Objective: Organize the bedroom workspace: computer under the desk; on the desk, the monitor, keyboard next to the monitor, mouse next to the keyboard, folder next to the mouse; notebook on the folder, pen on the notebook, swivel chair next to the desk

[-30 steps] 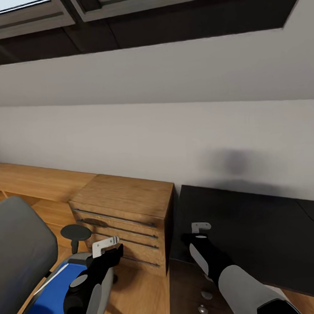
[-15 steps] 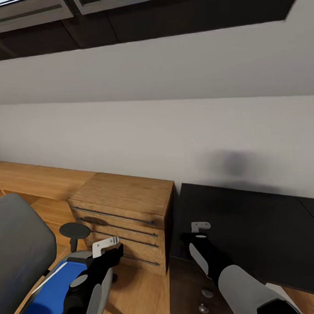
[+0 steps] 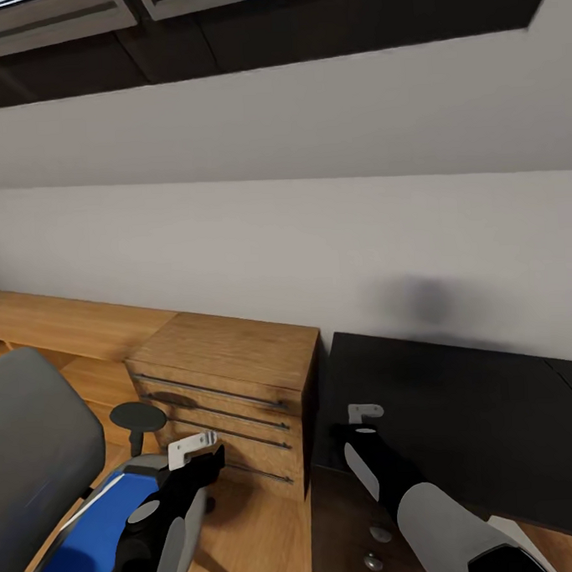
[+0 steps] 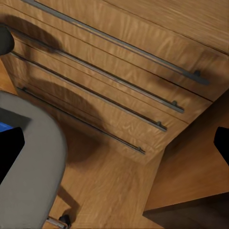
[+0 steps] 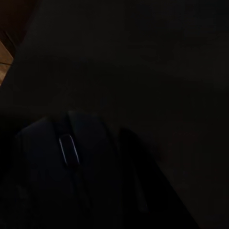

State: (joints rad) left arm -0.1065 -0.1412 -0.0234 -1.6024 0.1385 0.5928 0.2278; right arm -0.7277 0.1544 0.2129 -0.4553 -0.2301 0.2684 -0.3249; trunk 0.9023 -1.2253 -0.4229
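Note:
The grey swivel chair [image 3: 39, 450] stands at the lower left with the blue folder [image 3: 97, 531] lying on its seat. My left gripper [image 3: 213, 457] hangs open above the seat's front edge, its dark fingertips [image 4: 10, 145] far apart and facing the wooden chest. The black desk [image 3: 477, 410] sits at the right, and my right gripper [image 3: 354, 433] hovers over its left front corner. In the dark right wrist view a black mouse [image 5: 67, 157] with a scroll wheel lies very close; whether the fingers hold it is unclear.
A wooden chest [image 3: 232, 381] with long bar handles [image 4: 114, 76] stands between chair and desk, against the white wall. A low wooden ledge [image 3: 61, 319] runs along the wall at left. Desk drawers with silver knobs [image 3: 374, 560] are below my right arm.
The whole head view has drifted slightly, so the camera moved. Both arms keep the same pose and nothing was taken or let go.

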